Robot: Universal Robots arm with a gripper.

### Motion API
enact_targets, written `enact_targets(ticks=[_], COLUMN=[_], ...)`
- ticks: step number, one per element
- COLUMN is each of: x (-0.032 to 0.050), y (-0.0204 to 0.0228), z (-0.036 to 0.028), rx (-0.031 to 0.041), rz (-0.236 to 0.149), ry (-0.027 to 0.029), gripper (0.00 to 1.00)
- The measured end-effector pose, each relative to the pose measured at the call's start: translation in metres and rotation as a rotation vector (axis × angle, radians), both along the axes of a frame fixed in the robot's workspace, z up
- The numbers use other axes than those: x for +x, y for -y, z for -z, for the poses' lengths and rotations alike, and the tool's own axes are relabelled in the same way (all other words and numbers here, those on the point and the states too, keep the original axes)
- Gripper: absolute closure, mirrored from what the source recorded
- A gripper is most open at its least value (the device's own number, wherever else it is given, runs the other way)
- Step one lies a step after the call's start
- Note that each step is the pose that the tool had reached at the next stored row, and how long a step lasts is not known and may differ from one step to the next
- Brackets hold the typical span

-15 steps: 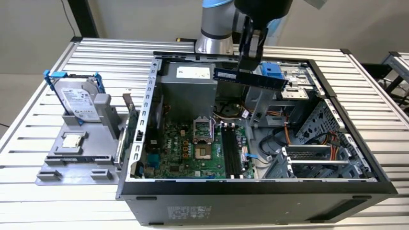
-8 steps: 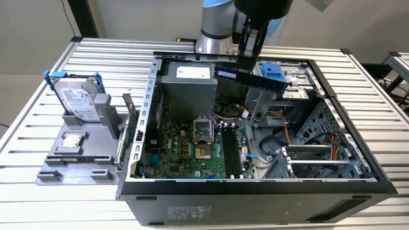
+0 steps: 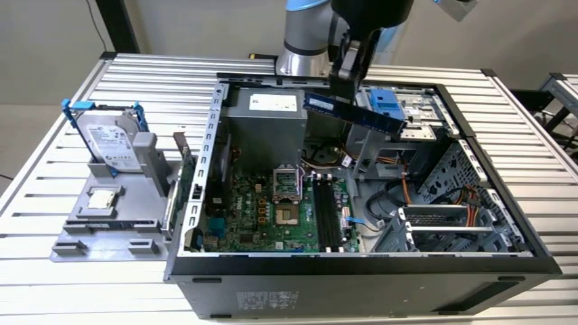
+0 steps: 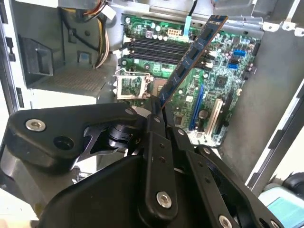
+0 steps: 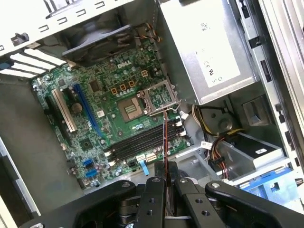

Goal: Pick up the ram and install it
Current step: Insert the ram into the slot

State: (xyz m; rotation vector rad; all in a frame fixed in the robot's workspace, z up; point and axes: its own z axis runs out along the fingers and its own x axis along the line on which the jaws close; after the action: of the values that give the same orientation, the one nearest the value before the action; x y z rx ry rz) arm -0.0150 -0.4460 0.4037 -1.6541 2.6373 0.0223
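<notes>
**Q:** Now, entry one: the pincer?
**A:** Pincer (image 3: pixel 342 93), black, on the arm above the open tower case (image 3: pixel 361 291). It is closed tight partway along the ram (image 3: pixel 354 114). Both wrist views show the fingers pressed onto the board.

**Q:** Entry two: the ram, location?
**A:** A dark, long, narrow stick held in the air over the case, tilted, with one end lower and toward the exterior view's right. It hangs near the power supply (image 3: pixel 267 118) and touches nothing but the pincer. In the second wrist view it (image 4: pixel 194 52) runs out across the motherboard (image 4: pixel 223 80). In the first wrist view it (image 5: pixel 164 137) shows edge-on over the memory slots (image 5: pixel 142 140).

**Q:** Case contents?
**A:** Green motherboard (image 3: pixel 262 217); black memory slots (image 3: pixel 327 220), well apart from the ram; processor socket (image 3: pixel 284 186), frame raised.

**Q:** Outside the case?
**A:** Slatted worktop (image 3: pixel 54 284). On it, at the exterior view's left, is a grey fixture (image 3: pixel 108 233) holding a hard drive (image 3: pixel 113 142) upright in blue brackets. A square processor chip (image 3: pixel 101 198) lies flat near it.
</notes>
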Motion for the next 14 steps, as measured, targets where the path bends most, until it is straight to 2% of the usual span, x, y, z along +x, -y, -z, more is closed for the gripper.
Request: enact_targets(ticks=[14], x=[0.0000], y=[0.0000], z=[0.0000], rx=[-0.0001], rz=[0.252], ry=[0.0000], gripper=[1.00])
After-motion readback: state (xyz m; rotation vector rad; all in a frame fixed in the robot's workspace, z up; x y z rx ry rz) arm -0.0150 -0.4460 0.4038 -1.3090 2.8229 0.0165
